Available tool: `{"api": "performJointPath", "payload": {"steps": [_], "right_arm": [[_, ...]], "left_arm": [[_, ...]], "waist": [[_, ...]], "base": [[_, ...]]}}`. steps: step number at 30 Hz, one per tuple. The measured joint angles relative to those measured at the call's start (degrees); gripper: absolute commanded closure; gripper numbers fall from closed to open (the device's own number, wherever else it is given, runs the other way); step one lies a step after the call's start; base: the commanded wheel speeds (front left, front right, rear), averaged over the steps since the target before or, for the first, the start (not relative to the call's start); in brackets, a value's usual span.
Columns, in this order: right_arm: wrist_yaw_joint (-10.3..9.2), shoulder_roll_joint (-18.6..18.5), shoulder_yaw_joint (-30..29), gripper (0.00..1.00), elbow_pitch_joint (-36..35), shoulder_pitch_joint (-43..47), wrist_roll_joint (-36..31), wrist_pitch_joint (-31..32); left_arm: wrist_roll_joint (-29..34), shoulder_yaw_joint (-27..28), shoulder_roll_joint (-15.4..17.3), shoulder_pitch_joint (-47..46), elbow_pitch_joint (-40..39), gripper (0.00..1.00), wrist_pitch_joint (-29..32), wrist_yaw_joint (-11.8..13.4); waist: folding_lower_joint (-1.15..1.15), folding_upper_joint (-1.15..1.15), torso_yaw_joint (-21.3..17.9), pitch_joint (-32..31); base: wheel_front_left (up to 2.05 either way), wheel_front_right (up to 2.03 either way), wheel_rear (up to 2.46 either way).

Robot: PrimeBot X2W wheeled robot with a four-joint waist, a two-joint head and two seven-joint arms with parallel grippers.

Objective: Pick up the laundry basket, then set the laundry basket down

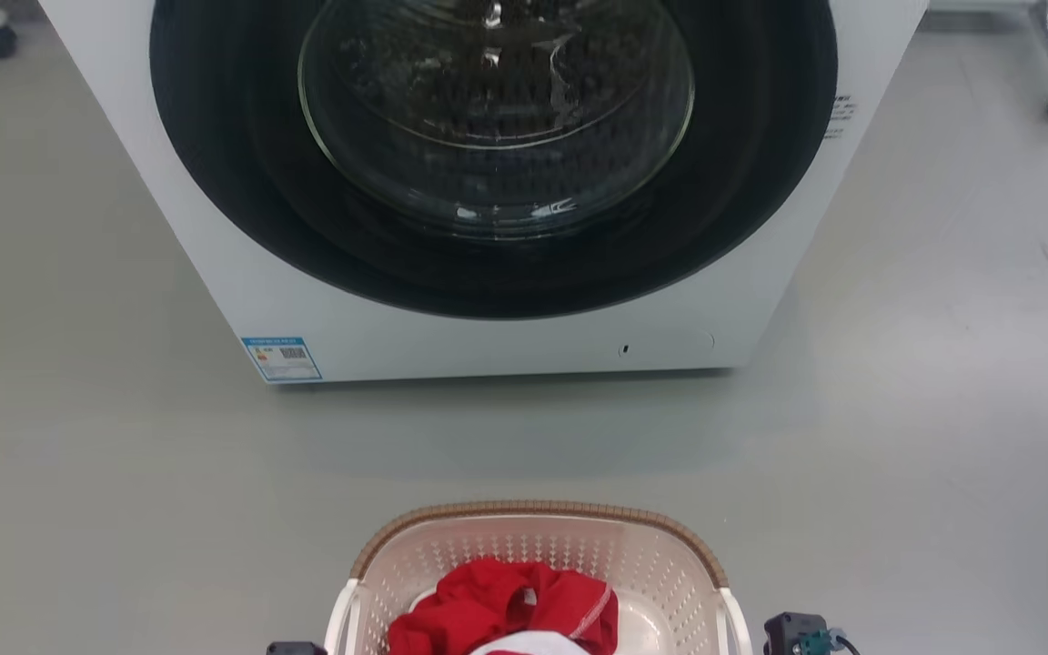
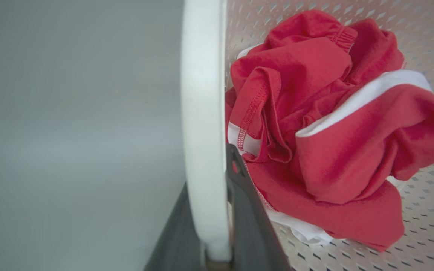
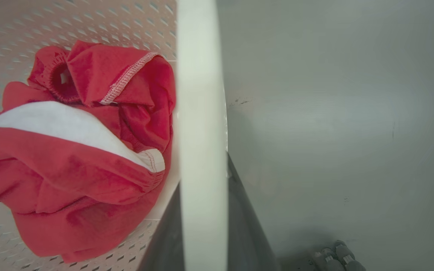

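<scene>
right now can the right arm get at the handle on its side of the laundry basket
Probably yes: the right gripper has its fingers either side of the laundry basket's white handle, close against it, with nothing in the way.

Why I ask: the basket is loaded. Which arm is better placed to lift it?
Neither, likely: the left pincer hugs the left handle of the laundry basket, the right pincer hugs the right handle; both seem equally set to lift together.

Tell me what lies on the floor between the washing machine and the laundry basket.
Nothing: in the head view, bare grey floor runs from the washing machine to the laundry basket.
</scene>
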Motion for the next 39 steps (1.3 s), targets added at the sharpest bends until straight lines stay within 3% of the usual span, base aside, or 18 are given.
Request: {"api": "performJointPath", "payload": {"steps": [11,39], "right_arm": [[-0.34,-0.4,3.2,1.0,-0.1,2.2,4.0,4.0],[-0.36,-0.4,6.4,1.0,1.9,1.8,8.8,4.5]], "left_arm": [[-3.2,-2.5,0.4,3.5,-1.3,1.0,3.4,1.3],[-6.6,-6.1,0.6,3.7,-2.5,1.0,5.6,3.0]], "waist": [[0.0,0.0,-0.4,-7.2],[0.01,0.01,-1.4,-9.1]], "base": [[0.0,0.0,0.0],[0.0,0.0,0.0]]}}
